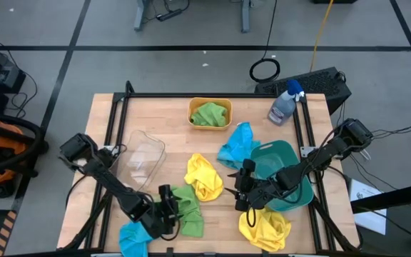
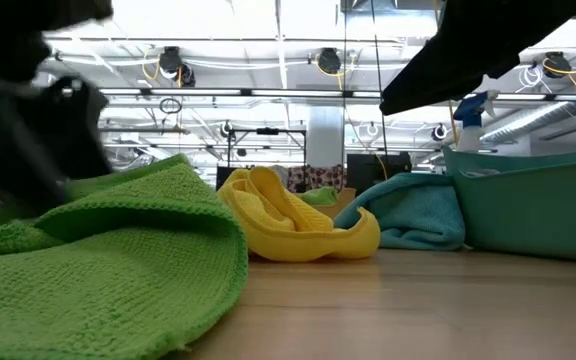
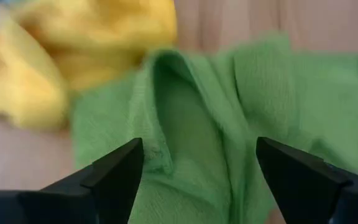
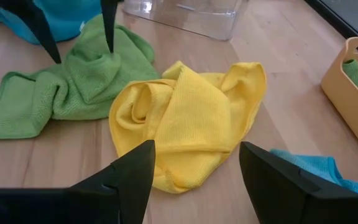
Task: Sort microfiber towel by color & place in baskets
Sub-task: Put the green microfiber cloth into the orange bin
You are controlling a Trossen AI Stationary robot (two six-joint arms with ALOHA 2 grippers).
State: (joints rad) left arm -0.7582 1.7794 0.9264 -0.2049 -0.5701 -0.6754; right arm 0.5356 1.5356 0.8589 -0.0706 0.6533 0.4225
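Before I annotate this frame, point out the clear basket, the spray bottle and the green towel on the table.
clear basket (image 1: 143,155), high view, its see-through floor.
spray bottle (image 1: 284,107), high view, its body.
green towel (image 4: 82,81), right wrist view, its bunched middle.

I see green towels (image 1: 188,210), yellow towels (image 1: 204,176), sky-blue towels (image 1: 235,145), an orange-yellow basket (image 1: 210,104), a teal basket (image 1: 300,194), a pale wood worktop (image 1: 170,121).

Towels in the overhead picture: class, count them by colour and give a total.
Green towels: 2, one in the yellow basket, one by the left pincer
Yellow towels: 2
Blue towels: 2
Total: 6
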